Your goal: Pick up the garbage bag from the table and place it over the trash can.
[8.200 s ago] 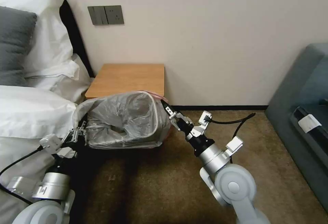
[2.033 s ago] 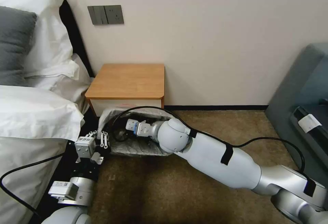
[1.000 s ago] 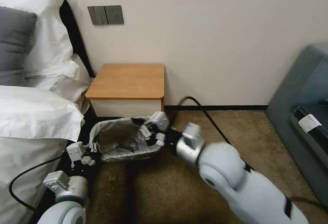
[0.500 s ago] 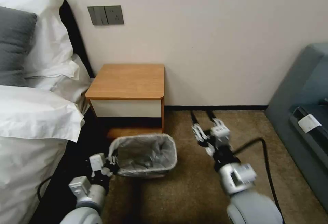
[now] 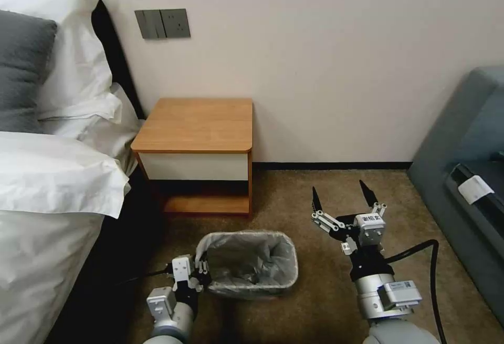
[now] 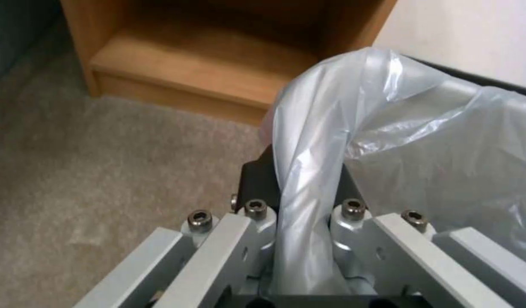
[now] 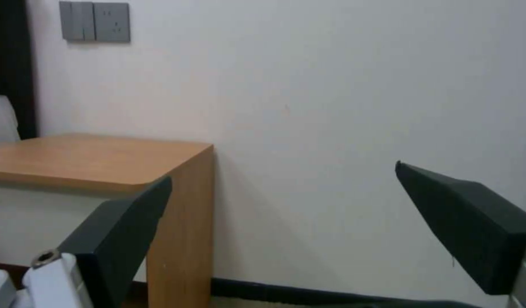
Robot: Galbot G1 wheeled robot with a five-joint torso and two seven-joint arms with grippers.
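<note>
On the carpet at 6 o'clock from the bench (image 5: pixel 197 126), the trash can (image 5: pixel 247 291) is lined with the garbage bag (image 5: pixel 252 262). A bag fold is pinched in the left gripper (image 5: pixel 202 275); any pull-back risks stripping the liner. The right gripper (image 5: pixel 344 197) is held wide, empty, at 3 o'clock.

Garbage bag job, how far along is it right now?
Mostly done: the garbage bag already lines the trash can on the carpet, its edge folded over the rim, and the table top is bare. In hand: the left gripper is shut on the bag's edge at the can's left side. The right gripper hangs open, apart. Left: letting go.
</note>
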